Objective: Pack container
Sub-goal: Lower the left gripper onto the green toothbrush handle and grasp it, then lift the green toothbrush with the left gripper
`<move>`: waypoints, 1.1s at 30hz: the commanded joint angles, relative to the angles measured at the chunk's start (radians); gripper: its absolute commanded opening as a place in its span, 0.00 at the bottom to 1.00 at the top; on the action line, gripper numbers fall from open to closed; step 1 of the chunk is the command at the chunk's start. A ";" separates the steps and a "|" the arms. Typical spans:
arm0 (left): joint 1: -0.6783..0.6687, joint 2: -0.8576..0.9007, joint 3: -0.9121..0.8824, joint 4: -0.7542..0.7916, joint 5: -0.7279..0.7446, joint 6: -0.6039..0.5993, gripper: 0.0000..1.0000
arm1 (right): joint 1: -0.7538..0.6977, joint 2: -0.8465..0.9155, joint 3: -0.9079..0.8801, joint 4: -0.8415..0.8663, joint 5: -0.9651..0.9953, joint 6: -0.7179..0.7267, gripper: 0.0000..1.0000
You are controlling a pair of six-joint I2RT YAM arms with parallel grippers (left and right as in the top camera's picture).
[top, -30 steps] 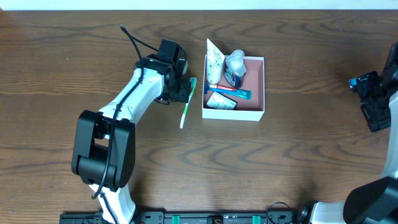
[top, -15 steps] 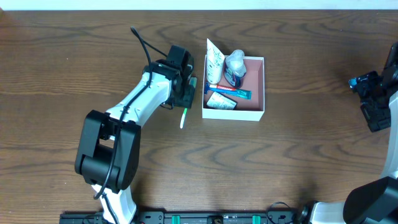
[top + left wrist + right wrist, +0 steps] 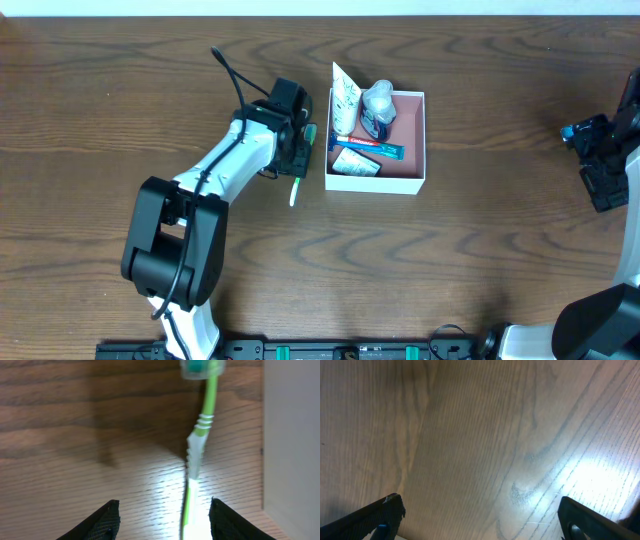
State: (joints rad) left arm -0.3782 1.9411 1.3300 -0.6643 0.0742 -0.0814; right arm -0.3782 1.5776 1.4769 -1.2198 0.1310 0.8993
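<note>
The container point(image 3: 420, 135) is a square white box with a pink inside, at the table's upper middle. It holds a tube, a small bottle, a toothbrush pack and a small box. A green and white toothbrush point(image 3: 297, 184) lies on the table just left of it, also in the left wrist view point(image 3: 199, 445). My left gripper point(image 3: 298, 152) is open over the toothbrush, whose handle lies between the fingers point(image 3: 164, 520), nearer the right one. The container's white wall point(image 3: 292, 435) is at the right. My right gripper point(image 3: 600, 160) is open and empty at the far right, over bare wood point(image 3: 480, 520).
The left arm point(image 3: 215, 170) reaches from the front left across the table. The table point(image 3: 460, 250) is dark brown wood.
My left gripper has moved a little toward the front and down, over the brush next to the container. The right arm has not moved.
</note>
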 commanded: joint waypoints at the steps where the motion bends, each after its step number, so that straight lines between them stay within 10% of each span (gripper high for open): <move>1: -0.026 0.001 -0.031 0.021 -0.008 -0.009 0.58 | -0.008 0.005 0.000 -0.003 0.011 0.013 0.99; 33: -0.031 0.049 -0.085 0.095 -0.015 -0.009 0.58 | -0.008 0.005 0.000 -0.003 0.011 0.013 0.99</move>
State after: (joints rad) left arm -0.4133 1.9530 1.2514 -0.5705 0.0734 -0.0814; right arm -0.3782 1.5776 1.4769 -1.2194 0.1310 0.8993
